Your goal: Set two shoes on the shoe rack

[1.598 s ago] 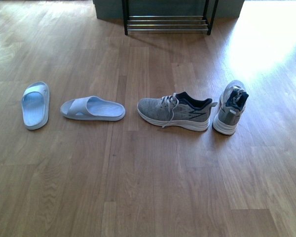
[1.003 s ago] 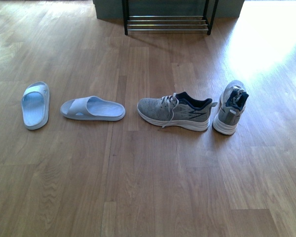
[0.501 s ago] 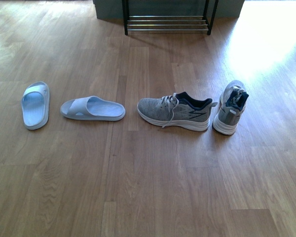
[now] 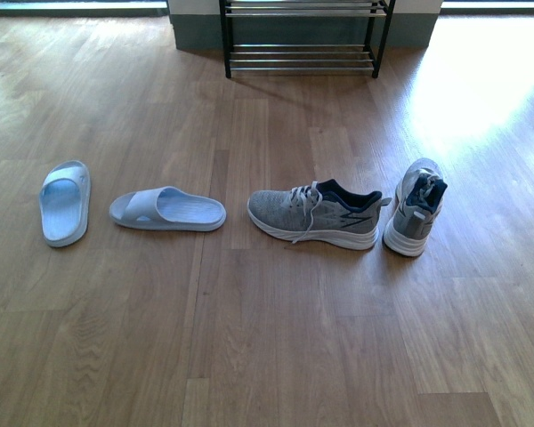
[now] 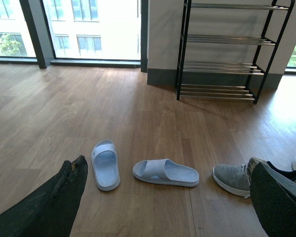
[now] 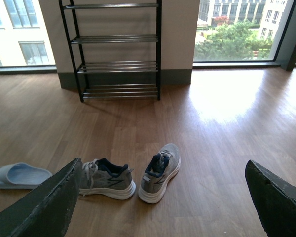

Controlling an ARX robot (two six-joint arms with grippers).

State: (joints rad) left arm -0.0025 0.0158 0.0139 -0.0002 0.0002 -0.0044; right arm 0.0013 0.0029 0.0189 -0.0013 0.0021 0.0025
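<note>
1. Wooden floor (image 4: 276, 338): it carries all four shoes in a loose row, well apart from the rack
2. Shoe rack (image 4: 301, 55): it stands against the far wall, opposite the sneakers. You see no shoes on the tiers in view. The shelves are thin bars, so a sole probably has to span several of them to sit level
3. Side-on sneaker (image 4: 314, 213) and heel-on sneaker (image 4: 415, 209): both stand upright on their soles, close together but not touching, on your right side. Expect a light shoe with a soft knit upper over a firmer sole. Pinching the heel collar or the sidewalls at midfoot looks the likeliest hold. The loose laces (image 4: 303, 206) could snag on the bars
4. Inner slide (image 4: 166, 210) and outer slide (image 4: 64, 202): both lie sole down on your left side, apart from each other. The rubber looks light, bendy and rather smooth. The strap is the obvious place to grip, and the flat footbed may slip
5. Left gripper (image 5: 167, 162): its fingers are spread wide with nothing between them, above the floor on your side of the slides
6. Right gripper (image 6: 163, 163): likewise spread wide and empty, facing the sneakers
</note>
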